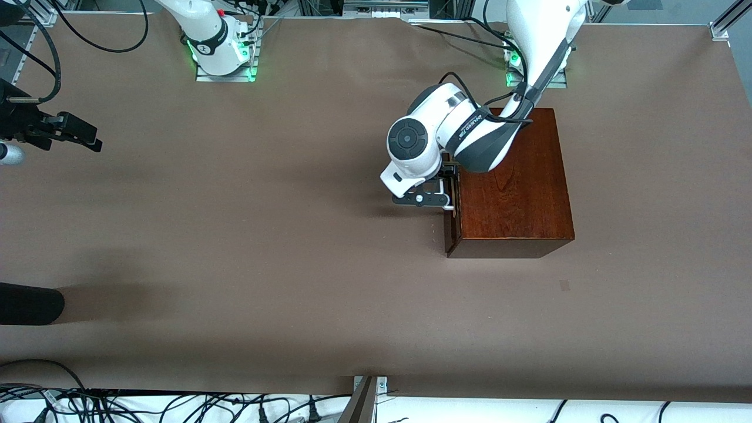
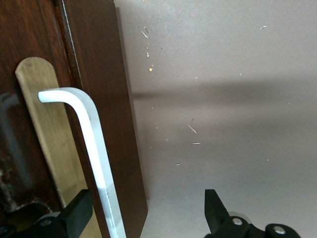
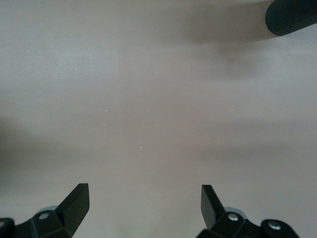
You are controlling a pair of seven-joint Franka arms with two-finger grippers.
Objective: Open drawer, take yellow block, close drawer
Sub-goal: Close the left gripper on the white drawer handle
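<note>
We see the left gripper at the shut drawer of the glossy dark box, fingers wide astride its smooth white handle, while the right gripper waits spread over the brown surface.

— What's under me here?

— A wide table covered in plain brown sheeting, running from my two bases right down to the camera's edge.

— Anything sitting on it?

— One glossy dark mahogany box, toward my left arm's end, close to that base. Its drawer front is flush, closed.

— Anything else?

— A dark rounded object pokes in at my right arm's end, nearer the camera; I can't tell whether it touches the surface.
</note>
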